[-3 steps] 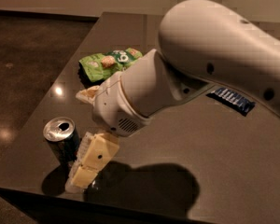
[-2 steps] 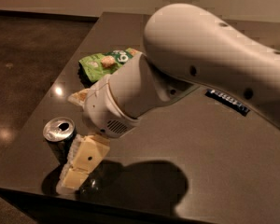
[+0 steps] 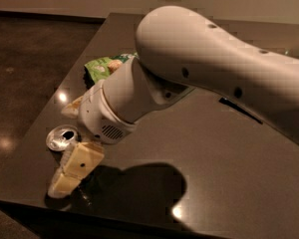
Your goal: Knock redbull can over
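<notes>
Camera view: fingers (image 3: 82, 158) of the gripper (image 3: 65, 147) stand apart, flanking the upright redbull can (image 3: 63, 137) close to the bench (image 3: 224, 183) edge. A hard shove could roll it off that edge; a glancing one might only slide it.

No legible text, not on redbull can (image 3: 62, 137), green bag (image 3: 103, 67), jaws beside can
</notes>
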`<state>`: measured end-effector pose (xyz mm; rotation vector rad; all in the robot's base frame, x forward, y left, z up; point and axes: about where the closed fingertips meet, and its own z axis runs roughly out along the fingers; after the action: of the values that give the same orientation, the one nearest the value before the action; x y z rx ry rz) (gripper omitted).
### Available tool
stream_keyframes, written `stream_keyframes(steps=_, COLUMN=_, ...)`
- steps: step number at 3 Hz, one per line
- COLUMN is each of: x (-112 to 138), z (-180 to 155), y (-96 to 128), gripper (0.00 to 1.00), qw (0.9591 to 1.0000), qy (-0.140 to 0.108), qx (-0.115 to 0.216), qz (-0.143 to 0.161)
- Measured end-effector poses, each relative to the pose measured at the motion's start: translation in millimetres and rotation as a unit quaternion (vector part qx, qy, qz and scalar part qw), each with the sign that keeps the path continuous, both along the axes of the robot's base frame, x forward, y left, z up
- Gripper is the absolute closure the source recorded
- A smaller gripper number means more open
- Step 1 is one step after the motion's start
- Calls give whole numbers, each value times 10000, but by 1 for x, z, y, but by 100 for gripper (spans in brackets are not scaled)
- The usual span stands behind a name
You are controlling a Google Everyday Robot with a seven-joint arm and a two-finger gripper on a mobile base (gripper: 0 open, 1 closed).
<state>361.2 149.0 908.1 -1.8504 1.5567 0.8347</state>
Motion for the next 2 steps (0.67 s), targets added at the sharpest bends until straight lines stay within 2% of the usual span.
stream_keyframes(steps=2, x=10, z=0, y=-6, gripper=59, qw=9995, qy=293, qx=7, qz=94)
